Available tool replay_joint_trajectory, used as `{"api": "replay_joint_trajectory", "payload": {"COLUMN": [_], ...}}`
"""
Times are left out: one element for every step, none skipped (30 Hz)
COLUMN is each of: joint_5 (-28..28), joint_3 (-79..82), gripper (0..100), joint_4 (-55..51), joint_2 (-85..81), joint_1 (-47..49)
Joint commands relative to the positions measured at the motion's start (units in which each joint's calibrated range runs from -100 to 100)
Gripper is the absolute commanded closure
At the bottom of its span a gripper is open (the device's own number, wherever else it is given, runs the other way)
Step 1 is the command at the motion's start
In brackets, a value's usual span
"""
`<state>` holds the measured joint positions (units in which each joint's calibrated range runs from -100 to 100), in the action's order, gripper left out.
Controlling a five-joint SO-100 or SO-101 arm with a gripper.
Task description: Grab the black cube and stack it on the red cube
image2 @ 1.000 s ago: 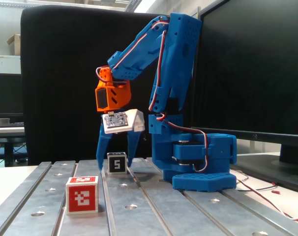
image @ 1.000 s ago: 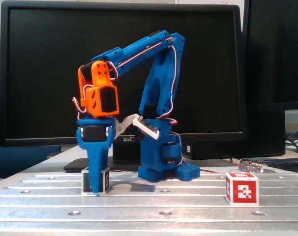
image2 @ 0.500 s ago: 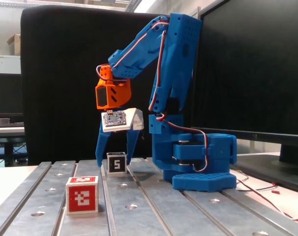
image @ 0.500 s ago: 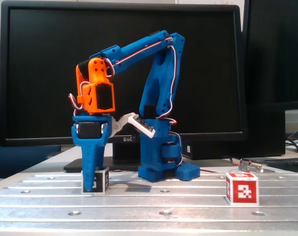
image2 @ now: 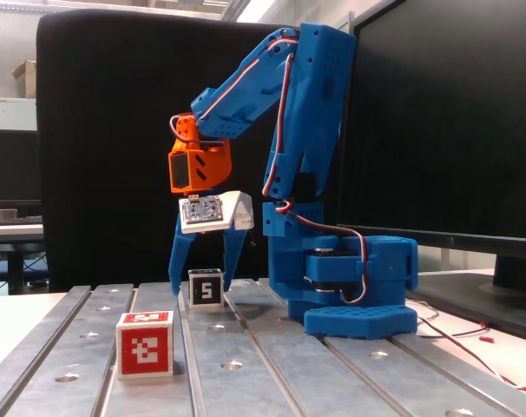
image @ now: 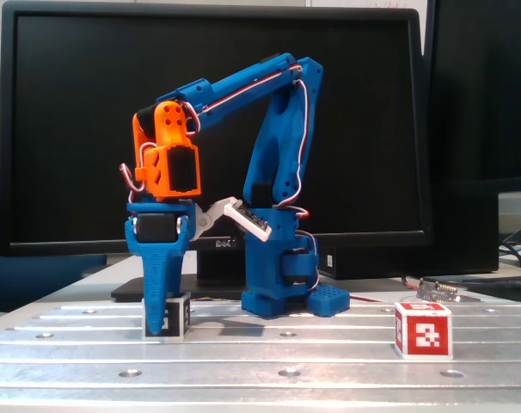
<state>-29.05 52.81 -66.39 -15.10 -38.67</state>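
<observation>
**Open gripper poised around the black cube**

The blue arm (image: 269, 129) is seen bent forward from its base (image2: 358, 295), with the orange wrist (image: 166, 159) pointed down at the grooved metal table (image: 286, 353). In a fixed view the gripper (image2: 200, 285) is seen with its two blue fingers (image2: 179, 256) spread apart, one on each side of the black cube (image2: 206, 287). The fingertips are held beside the lower part of the cube; nothing is gripped, and whether either finger touches the cube cannot be told. In a fixed view from the front the fingers are lined up one behind the other, so only one blue finger (image: 160, 284) is seen, covering the left part of the black cube (image: 180, 317).

The black cube is set flat on the table, with a white "5" shown on the face turned toward the side camera. The red cube (image2: 145, 344) is set on the table nearer that camera and a little to the left, well apart from the black cube. In the front view the red cube (image: 423, 329) is found far to the right, with the arm's base between the two cubes and behind them. A white marker pattern is carried on its faces.

A small circuit board in a white holder (image2: 213, 213) is mounted under the wrist. A dark monitor (image: 71, 129) is placed behind the arm.
</observation>
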Motion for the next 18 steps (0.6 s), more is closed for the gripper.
{"api": "replay_joint_trajectory", "payload": {"joint_5": [-0.1, -0.1, -0.1, -0.1, 0.0, 0.0, 0.1, 0.1, 0.1, 0.0, -0.1, -0.1, -0.1, -0.1, -0.1, -0.1, -0.1, -0.1], "joint_3": [0.9, 1.7, 2.3, 2.7, 3.1, 3.6, 3.9, 4.0, 3.9, 3.6, 3.5, 3.5, 3.5, 3.5, 3.7, 3.9, 4.0, 4.0], "gripper": [75, 75, 75, 75, 75, 76, 77, 78, 78, 79, 79, 79, 79, 79, 79, 79, 79, 79], "joint_4": [0.1, 0.4, 1.0, 1.0, 0.9, 0.9, 1.1, 1.1, 1.2, 1.2, 1.2, 1.2, 1.2, 1.2, 1.2, 1.2, 1.2, 1.2], "joint_2": [-2.4, -3.6, -4.4, -5.0, -5.6, -6.1, -6.3, -6.3, -6.4, -6.4, -6.4, -6.4, -6.4, -6.4, -6.4, -6.4, -6.4, -6.4], "joint_1": [-0.4, -0.4, -0.4, -0.4, -0.1, 0.1, 0.2, 0.2, 0.2, 0.2, -0.1, -0.1, -0.2, -0.2, -0.2, -0.3, -0.3, -0.3]}}
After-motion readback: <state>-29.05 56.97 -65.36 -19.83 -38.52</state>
